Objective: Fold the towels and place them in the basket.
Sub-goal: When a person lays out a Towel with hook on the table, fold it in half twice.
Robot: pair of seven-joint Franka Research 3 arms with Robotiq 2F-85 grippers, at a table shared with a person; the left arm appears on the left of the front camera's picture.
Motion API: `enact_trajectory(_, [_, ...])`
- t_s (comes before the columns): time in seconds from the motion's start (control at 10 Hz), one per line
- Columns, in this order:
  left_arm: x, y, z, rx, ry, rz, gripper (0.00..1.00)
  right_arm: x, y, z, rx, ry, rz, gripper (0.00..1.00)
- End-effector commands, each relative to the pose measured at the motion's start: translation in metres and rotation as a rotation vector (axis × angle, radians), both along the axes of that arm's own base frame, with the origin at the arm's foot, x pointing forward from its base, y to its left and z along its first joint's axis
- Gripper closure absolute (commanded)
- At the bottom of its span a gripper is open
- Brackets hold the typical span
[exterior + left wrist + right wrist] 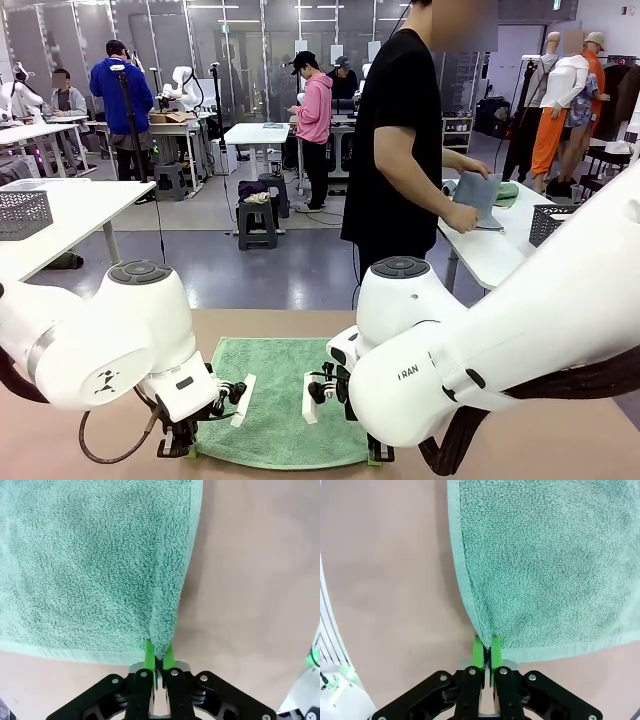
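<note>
So the left claw (159, 653) and right claw (487, 649) each pinch shut on a near corner of the mint green terry towel (280, 400), flat on the tan table (250, 580). Bites look shallow-ish, so a corner might slip mid-fold.

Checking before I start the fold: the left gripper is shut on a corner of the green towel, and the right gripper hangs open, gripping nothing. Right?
Not quite. The right gripper is shut too, pinching another corner of the green towel, as the right wrist view shows. The left gripper is indeed shut on its corner.
</note>
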State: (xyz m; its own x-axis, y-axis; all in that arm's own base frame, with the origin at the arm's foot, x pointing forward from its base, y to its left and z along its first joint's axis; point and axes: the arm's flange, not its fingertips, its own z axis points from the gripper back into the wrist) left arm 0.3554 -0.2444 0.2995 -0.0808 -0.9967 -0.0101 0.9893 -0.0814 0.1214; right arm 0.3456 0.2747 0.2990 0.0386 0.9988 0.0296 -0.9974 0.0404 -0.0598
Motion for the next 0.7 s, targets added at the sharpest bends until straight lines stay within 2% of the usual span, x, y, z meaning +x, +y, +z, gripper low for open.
enact_trajectory(0.0, [-0.032, 0.023, -0.014, 0.012, 0.039, -0.012, 1.00, 0.002, 0.001, 0.007, -0.029, -0.013, 0.013, 1.00])
enact_trajectory(0.2, [-0.032, 0.023, -0.011, 0.010, 0.012, 0.019, 1.00, 0.002, 0.004, 0.011, -0.050, -0.027, -0.019, 1.00])
enact_trajectory(0.3, [0.000, 0.000, 0.000, 0.000, 0.000, 0.000, 1.00, 0.001, 0.001, 0.003, -0.006, -0.006, 0.011, 1.00])
enact_trajectory(0.6, [0.000, 0.000, 0.000, 0.000, 0.000, 0.000, 1.00, 0.001, 0.001, 0.003, -0.006, -0.006, 0.011, 1.00])
